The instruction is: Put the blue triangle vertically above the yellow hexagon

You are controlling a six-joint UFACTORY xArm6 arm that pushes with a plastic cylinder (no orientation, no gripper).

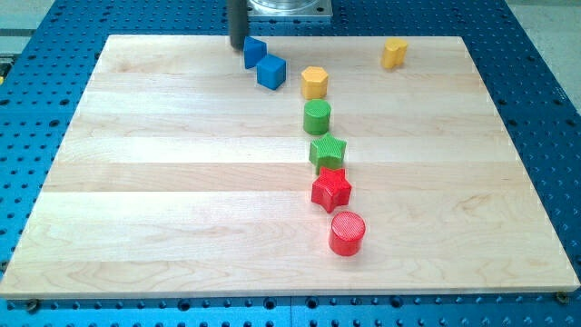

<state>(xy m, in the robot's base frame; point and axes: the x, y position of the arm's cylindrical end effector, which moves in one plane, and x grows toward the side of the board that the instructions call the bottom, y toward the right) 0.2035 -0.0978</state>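
- My tip [237, 46] sits at the far edge, just left of the blue triangle [254, 52].
- The yellow hexagon [314, 83] lies right and nearer.
- No jaws: a bare rod.

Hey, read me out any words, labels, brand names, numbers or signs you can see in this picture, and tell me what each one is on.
None: no readable text in this view.
The wooden board, the blue perforated table and the metal mount at the view's top carry no print.
The blocks, such as the blue triangle, yellow hexagon and red cylinder, are unmarked.
My tip is bare too.
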